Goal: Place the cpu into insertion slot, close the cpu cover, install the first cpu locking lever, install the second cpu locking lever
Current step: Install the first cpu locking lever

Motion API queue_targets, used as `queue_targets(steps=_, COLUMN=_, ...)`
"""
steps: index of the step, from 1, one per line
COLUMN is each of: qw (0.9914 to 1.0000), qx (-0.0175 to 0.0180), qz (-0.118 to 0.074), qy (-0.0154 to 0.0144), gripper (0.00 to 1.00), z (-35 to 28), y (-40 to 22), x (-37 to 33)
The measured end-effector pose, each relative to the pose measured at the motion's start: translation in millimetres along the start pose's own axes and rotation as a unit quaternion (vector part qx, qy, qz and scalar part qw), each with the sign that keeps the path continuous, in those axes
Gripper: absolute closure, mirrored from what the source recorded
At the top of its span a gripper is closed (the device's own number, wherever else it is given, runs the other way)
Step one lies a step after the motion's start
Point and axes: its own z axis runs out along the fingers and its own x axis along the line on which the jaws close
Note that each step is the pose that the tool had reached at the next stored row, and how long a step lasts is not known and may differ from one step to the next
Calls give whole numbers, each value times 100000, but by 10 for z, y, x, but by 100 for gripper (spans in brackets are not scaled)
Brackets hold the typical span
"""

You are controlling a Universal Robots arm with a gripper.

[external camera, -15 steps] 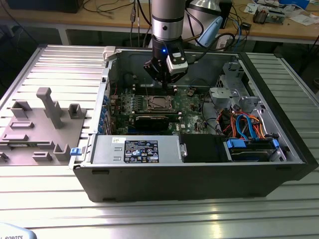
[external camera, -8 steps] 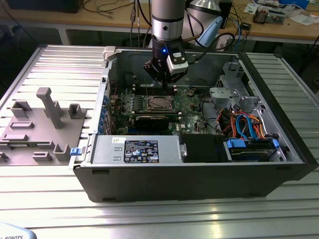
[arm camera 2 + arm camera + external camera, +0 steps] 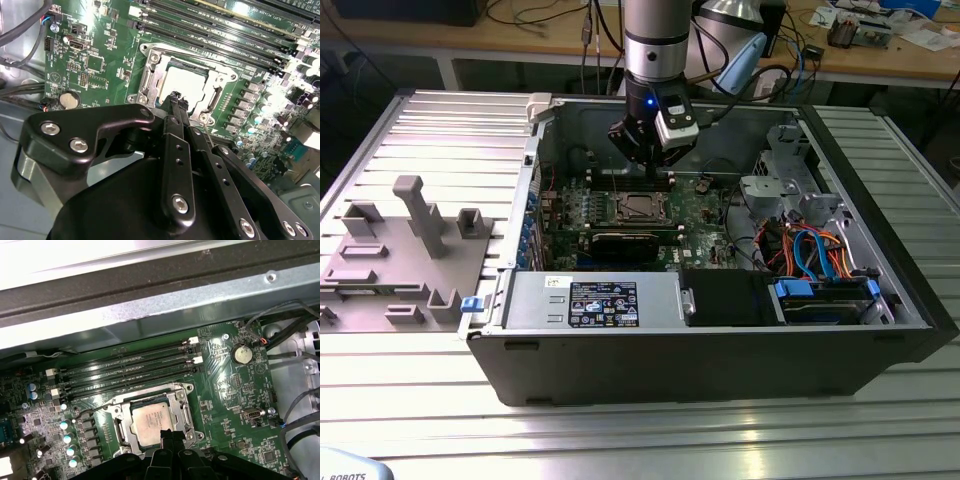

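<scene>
The cpu (image 3: pixel 154 423) (image 3: pixel 184 81) lies flat in the socket on the green motherboard, its pale metal face up. The cpu cover (image 3: pixel 183 411) (image 3: pixel 150 75), a silvery frame, lies down around it. My gripper (image 3: pixel 170 436) (image 3: pixel 176 98) hangs just above the socket's edge, its thin black fingers shut together with nothing between them. In the exterior view the gripper (image 3: pixel 658 172) stands inside the open computer case, a little above and behind the socket (image 3: pixel 638 207). A thin wire lever (image 3: pixel 90 412) runs beside the socket; whether it is latched I cannot tell.
Memory slots (image 3: pixel 130 367) run beside the socket. The case wall (image 3: pixel 150 305) rises close behind them. Cables and a drive cage (image 3: pixel 800 230) fill the exterior view's right; a power supply (image 3: pixel 590 300) sits at the front. A grey fixture (image 3: pixel 400 250) stands on the table at the left.
</scene>
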Motion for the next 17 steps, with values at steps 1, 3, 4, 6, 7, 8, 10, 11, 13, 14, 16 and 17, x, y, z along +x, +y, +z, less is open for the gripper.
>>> queue_targets(steps=1, qw=100000, qx=-5, qz=-65, qy=0, gripper=89, z=0, y=0, x=0)
queue_targets(steps=3, qw=100000, qx=-10, qz=-189, qy=-4, gripper=89, z=0, y=0, x=0)
queue_targets(steps=4, qw=100000, qx=-18, qz=-295, qy=-6, gripper=89, z=0, y=0, x=0)
queue_targets(steps=6, qw=99999, qx=-23, qz=-403, qy=-5, gripper=89, z=0, y=0, x=1)
queue_targets(steps=7, qw=99999, qx=-30, qz=-507, qy=-6, gripper=89, z=0, y=0, x=1)
queue_targets(steps=8, qw=99998, qx=-37, qz=-590, qy=-7, gripper=89, z=0, y=0, x=1)
queue_targets(steps=10, qw=99997, qx=-46, qz=-740, qy=-9, gripper=89, z=0, y=0, x=1)
queue_targets(steps=11, qw=99997, qx=-49, qz=-806, qy=-10, gripper=89, z=0, y=0, x=0)
queue_targets(steps=13, qw=99995, qx=-63, qz=-1000, qy=-14, gripper=89, z=0, y=0, x=0)
queue_targets(steps=14, qw=99994, qx=-66, qz=-1053, qy=-14, gripper=89, z=0, y=0, x=0)
queue_targets(steps=16, qw=99993, qx=-75, qz=-1194, qy=-15, gripper=89, z=0, y=0, x=0)
queue_targets(steps=17, qw=99992, qx=-78, qz=-1274, qy=-16, gripper=89, z=0, y=0, x=0)
